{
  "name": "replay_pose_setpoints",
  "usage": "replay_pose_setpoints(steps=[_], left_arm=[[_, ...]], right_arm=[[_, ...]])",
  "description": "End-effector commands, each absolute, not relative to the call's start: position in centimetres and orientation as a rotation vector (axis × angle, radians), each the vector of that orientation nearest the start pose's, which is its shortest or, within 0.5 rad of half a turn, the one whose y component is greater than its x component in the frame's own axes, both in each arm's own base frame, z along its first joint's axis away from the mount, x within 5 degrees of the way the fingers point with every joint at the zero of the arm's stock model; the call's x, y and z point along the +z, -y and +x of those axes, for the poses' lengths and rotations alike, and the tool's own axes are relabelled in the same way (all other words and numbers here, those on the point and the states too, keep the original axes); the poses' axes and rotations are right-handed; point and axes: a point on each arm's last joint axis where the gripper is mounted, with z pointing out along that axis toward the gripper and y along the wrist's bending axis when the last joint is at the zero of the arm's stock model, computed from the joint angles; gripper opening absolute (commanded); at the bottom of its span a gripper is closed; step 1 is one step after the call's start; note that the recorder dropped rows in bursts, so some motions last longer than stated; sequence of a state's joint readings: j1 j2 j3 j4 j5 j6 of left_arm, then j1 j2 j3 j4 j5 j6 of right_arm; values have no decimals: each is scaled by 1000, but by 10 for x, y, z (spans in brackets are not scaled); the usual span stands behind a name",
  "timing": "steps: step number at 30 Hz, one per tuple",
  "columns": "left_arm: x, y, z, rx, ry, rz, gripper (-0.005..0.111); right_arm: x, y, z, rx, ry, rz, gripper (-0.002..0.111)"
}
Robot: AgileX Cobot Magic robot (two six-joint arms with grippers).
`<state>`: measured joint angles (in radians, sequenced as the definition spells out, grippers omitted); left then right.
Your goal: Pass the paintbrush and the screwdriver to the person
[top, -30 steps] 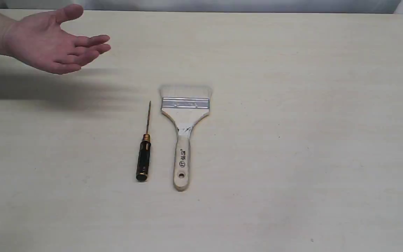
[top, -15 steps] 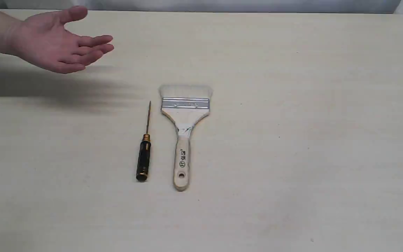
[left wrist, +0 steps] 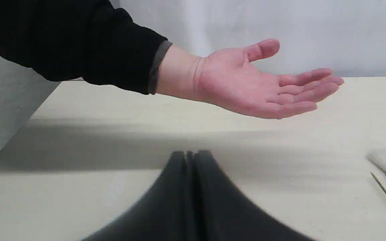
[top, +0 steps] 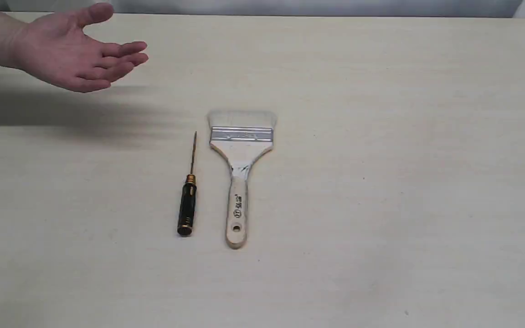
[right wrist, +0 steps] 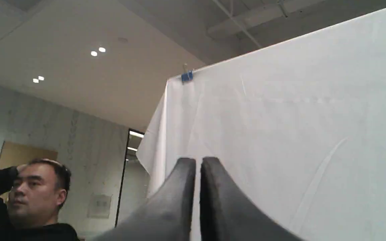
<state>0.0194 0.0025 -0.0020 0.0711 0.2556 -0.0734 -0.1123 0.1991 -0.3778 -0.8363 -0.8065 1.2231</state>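
Paintbrush (top: pixel 240 173) and screwdriver (top: pixel 188 200) lie side by side mid-desk (top: pixel 426 182), the screwdriver nearer the left edge. Person's open hand (top: pixel 62 54) hovers palm-up over the far left corner. Left gripper (left wrist: pixel 189 157) and right gripper (right wrist: pixel 197 164): jaws closed, empty.

Spotted just one printed mark (top: pixel 237 207), dark, on the wooden handle of the brush (top: pixel 240 177), between the neck and the hanging hole. Ran lengthwise along the handle: a small circled emblem nearest the hole, then a couple of characters farther up toward the neck. Came out too small and blurred to be read; could not tell a single letter or number. Noticed a pale wall plate (right wrist: pixel 99 205) in the right wrist view, likewise illegible.
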Motion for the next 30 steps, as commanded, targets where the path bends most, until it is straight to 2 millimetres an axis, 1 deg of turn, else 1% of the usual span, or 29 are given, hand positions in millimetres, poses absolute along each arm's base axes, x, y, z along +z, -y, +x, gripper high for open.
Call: replay_pose_setpoints(steps=[1, 5, 9, 15, 17, 19, 21, 25, 30], left_arm=[[191, -2, 55, 17, -1732, -30, 0], [191, -2, 55, 17, -1732, -30, 0], [191, -2, 55, 17, -1732, -30, 0], [191, -2, 55, 17, -1732, -30, 0], [191, -2, 55, 17, -1732, -30, 0], [191, -2, 55, 17, -1732, -30, 0], [191, -2, 55, 17, -1732, -30, 0], [191, -2, 55, 17, -1732, -30, 0], [191, -2, 55, 15, -1733, -31, 0]], right_arm=[[364, -48, 31, 632, -878, -304, 4], [364, -49, 45, 666, -971, -301, 4], [365, -52, 65, 700, -1164, -324, 4], [366, -53, 99, 693, -1448, -372, 5], [366, -52, 109, 670, -1522, -389, 10], [365, -51, 120, 647, -1579, -400, 18], [364, -49, 128, 619, -1616, -420, 27], [360, -47, 140, 587, -1655, -432, 42], [352, -45, 152, 546, -1679, -478, 43]])
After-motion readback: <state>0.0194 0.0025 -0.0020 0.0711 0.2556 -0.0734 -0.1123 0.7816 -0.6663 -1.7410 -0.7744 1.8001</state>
